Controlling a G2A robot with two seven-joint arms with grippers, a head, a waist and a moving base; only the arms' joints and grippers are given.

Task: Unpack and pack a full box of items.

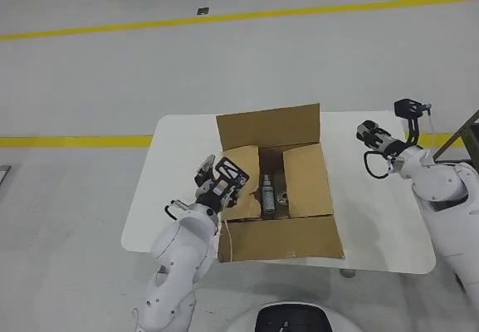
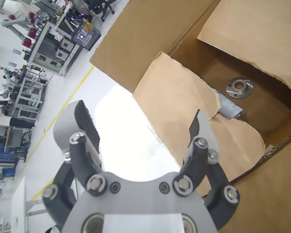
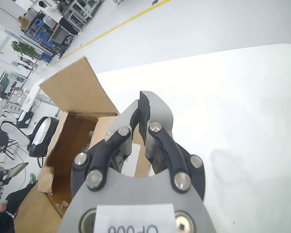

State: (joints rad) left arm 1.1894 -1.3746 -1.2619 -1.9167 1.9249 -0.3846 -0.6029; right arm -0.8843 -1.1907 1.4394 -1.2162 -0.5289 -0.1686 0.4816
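Clock bearings are read on the top view, with 12 o'clock pointing away from the robot.

1. Table (image 1: 372, 224): white, with rounded corners. It carries the box.
2. Box (image 1: 276, 187): brown cardboard, open, at the table's centre. The 12 o'clock flap stands up and the 6 o'clock flap is folded outward and down. The 9 and 3 o'clock flaps lean in over the opening, and their edges are torn.
3. Bottle (image 2: 229, 109): lies on the box floor, partly hidden under the 9 o'clock flap.
4. Flange (image 2: 239, 87): a round metal disc with a centre bore and bolt holes. It lies flat on the box floor just beside the bottle, on the bottle's 3 o'clock side.
5. Left gripper (image 2: 140, 127): at 9 o'clock of the box, over the outer part of the 9 o'clock flap. Its fingers are spread wide apart and hold nothing. One finger (image 2: 198, 127) overlaps the flap's torn edge, but contact cannot be judged.
6. Right gripper (image 3: 139, 115): at 2 o'clock of the box, above bare table and well apart from the cardboard. Its pads are pressed together and hold nothing.
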